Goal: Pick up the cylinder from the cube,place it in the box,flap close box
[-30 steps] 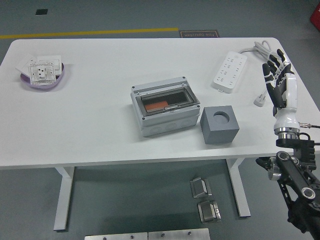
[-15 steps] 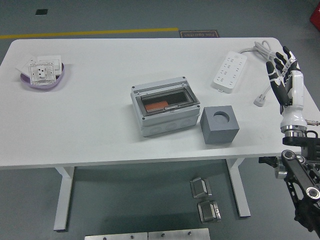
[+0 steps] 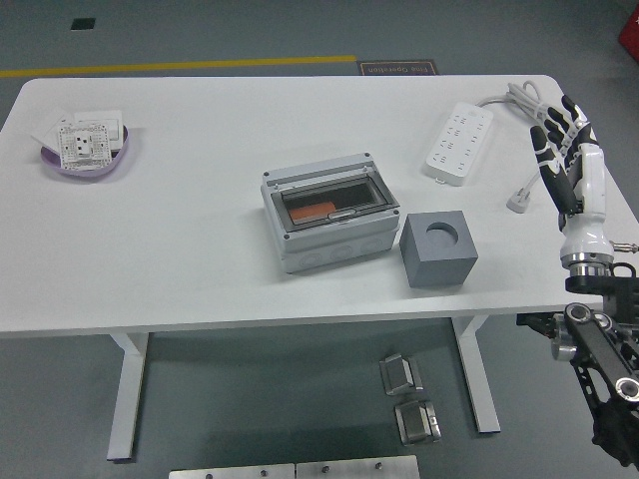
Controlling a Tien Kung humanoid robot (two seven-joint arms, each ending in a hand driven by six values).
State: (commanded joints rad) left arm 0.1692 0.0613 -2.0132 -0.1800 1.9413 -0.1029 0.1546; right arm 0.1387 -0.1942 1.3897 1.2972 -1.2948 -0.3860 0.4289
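Note:
A grey box sits mid-table with its clear flap lid shut; something orange shows through the lid. Just right of it stands a dark grey cube whose round top hole holds nothing I can see. The cylinder itself is not visible as a separate object. My right hand hovers over the table's right edge, well right of the cube, fingers spread and holding nothing. The left arm is out of the picture.
A white power strip with its cable and plug lies at the back right, close to my right hand. A purple bowl with white socket parts sits at the far left.
My right hand has drifted right and slightly away from the table centre, toward the right edge, staying open. The box and cube have not moved.

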